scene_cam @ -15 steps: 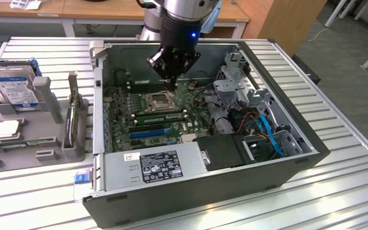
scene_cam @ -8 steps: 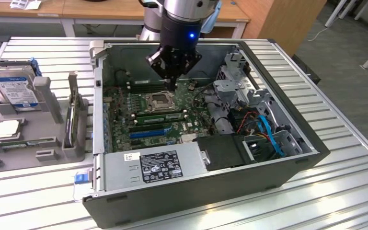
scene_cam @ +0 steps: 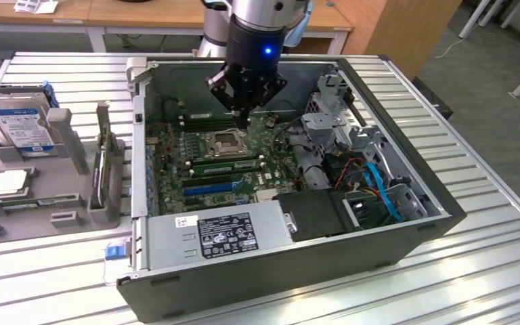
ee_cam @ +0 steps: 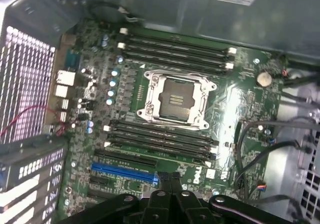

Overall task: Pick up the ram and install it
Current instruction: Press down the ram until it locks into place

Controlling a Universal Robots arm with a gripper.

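Above the open steel case [scene_cam: 405, 223], gripper [scene_cam: 239, 120] shut, holding nothing visible.
Over glossy green motherboard [ee_cam: 235, 109], near square metal CPU socket [ee_cam: 176, 99] between long narrow black RAM slots [ee_cam: 160, 136].

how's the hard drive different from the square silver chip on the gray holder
The hard drive stands on edge; the silver chip lies flat. The hard drive is larger and rectangular; the silver chip is small and square. The hard drive bears a blue and white label; the silver chip's top looks plain. Both sit in the gray holder, outside the computer case.
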